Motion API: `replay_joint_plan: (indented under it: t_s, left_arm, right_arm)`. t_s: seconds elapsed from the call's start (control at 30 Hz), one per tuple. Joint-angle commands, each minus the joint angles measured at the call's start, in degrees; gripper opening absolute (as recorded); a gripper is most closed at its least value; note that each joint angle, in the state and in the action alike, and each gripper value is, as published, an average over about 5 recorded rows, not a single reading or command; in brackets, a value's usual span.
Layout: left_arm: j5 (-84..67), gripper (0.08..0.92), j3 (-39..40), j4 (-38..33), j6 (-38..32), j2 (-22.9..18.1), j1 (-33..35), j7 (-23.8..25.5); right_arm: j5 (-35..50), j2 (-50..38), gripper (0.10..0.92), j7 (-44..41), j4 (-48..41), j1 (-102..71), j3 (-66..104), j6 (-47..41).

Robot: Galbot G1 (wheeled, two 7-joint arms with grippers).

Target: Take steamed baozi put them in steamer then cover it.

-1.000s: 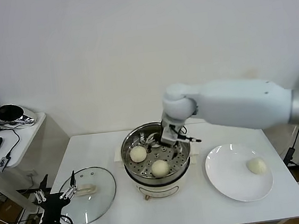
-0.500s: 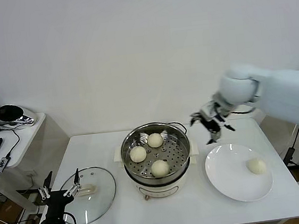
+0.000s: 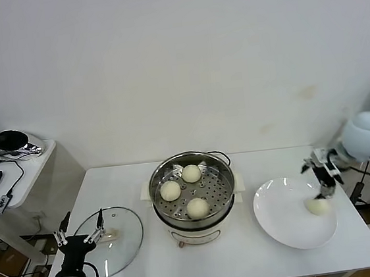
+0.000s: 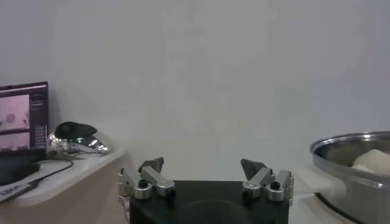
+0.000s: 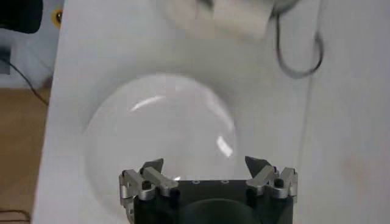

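The steel steamer (image 3: 160,174) stands mid-table on its white base with three cream-white baozi on its perforated tray: one at the back (image 3: 190,173), one at the left (image 3: 170,190) and one at the front (image 3: 197,207). A fourth baozi (image 3: 318,206) lies on the white plate (image 3: 283,224) at the right. My right gripper (image 3: 321,176) is open and empty, hovering just above that baozi; the right wrist view shows the plate (image 5: 159,128) below its spread jaws. My left gripper (image 3: 80,237) is open and empty by the table's front left, at the glass lid (image 3: 113,242). The steamer's rim (image 4: 353,146) shows in the left wrist view.
A side table (image 3: 16,171) with a mouse, cables and a shiny object stands at the far left. The steamer's cord (image 3: 221,154) loops behind the pot. The wall runs close behind the table.
My right arm has swung from inside the steamer, where it left the third baozi at the back, across to the right and down over the plate's baozi. The left arm barely moved.
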Motion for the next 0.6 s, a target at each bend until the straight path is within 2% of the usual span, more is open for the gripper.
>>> replay_joint_plan:
  t_s: [0.03,0.3,0.6]
  left_arm:
    - [0.17,0.823,-0.07,-0.39,0.0,-0.18,0.45,0.02]
    - [0.11,0.823,-0.84,-1.14,0.17,-0.21,1.03,0.46]
    - [0.16,0.823,-1.42,-1.28,0.3,-0.62,1.35,0.53]
  right_arm:
    - [-9.75,-2.15,0.823,0.62,-8.63,-28.69,23.33,3.81]
    - [-12.67,5.86,0.823,2.17,-17.4,-34.0,29.26,5.94]
    - [-14.98,11.21,0.823,2.49,-22.2,-33.99,29.33,6.39]
